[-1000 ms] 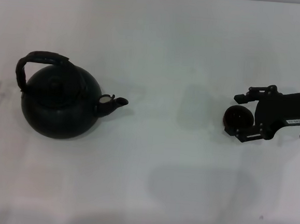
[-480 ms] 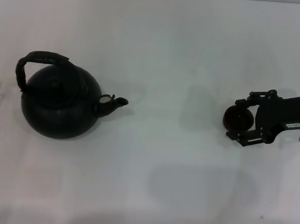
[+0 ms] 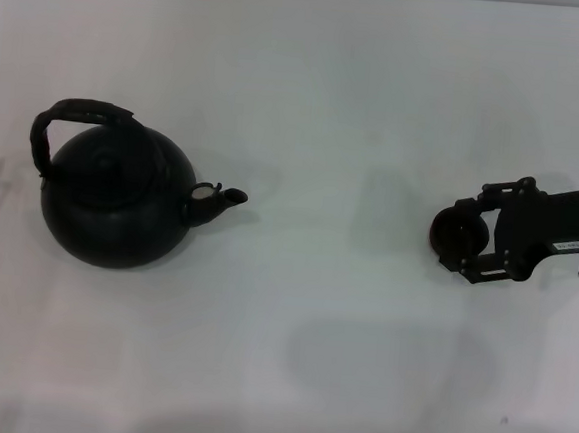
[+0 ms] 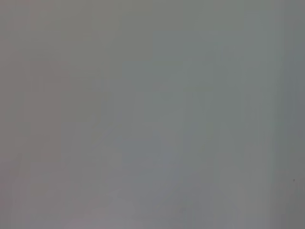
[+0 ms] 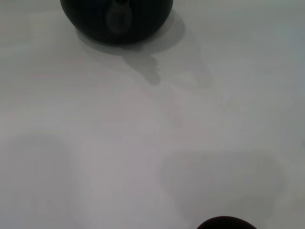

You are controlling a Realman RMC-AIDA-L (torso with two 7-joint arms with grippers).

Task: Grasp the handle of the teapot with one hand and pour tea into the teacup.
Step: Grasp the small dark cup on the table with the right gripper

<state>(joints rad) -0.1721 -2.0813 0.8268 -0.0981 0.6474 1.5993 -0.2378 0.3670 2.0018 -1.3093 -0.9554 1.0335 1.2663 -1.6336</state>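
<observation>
Tool (image 3: 466, 235) and one teacup (image 3: 456, 233) rightward

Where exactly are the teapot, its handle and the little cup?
teapot (image 3: 109, 212), head view, on its round belly.
handle (image 3: 85, 110), head view, on the wrapped top band.
teacup (image 3: 456, 232), head view, on its dark bowl.

Surface (image 3: 309, 98): plain white, matte, spreading across the whole view.
Marks: faint grey shadows lie on it.
</observation>
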